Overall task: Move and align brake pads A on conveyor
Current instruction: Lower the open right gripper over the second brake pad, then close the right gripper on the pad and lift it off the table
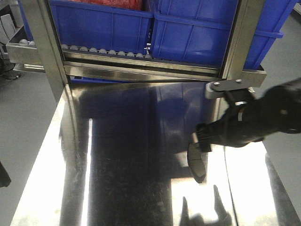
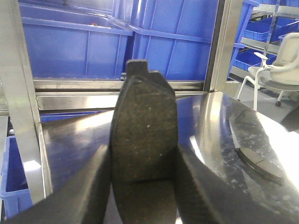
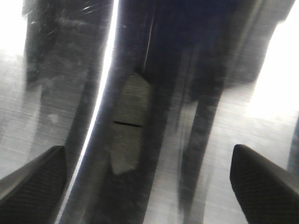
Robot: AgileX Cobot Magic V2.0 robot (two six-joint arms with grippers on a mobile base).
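Observation:
My left gripper [image 2: 144, 168] is shut on a dark grey brake pad [image 2: 144, 121]. It holds the pad on end above the steel table, with the groove between the fingers. A second brake pad [image 2: 259, 161] lies flat on the table to the right. In the front view it [image 1: 197, 165] lies just below my right gripper [image 1: 203, 141]. In the right wrist view my right gripper [image 3: 147, 156] is open and empty over this pad [image 3: 127, 122], which lies nearer the left finger [image 3: 37, 175]. The conveyor is out of view. The left gripper does not show in the front view.
The shiny steel table [image 1: 122, 155] fills the foreground. Blue bins [image 1: 188, 33] stand on a roller rack [image 1: 108, 51] behind it, between steel uprights [image 1: 47, 47]. A white chair [image 2: 275, 70] stands at the far right.

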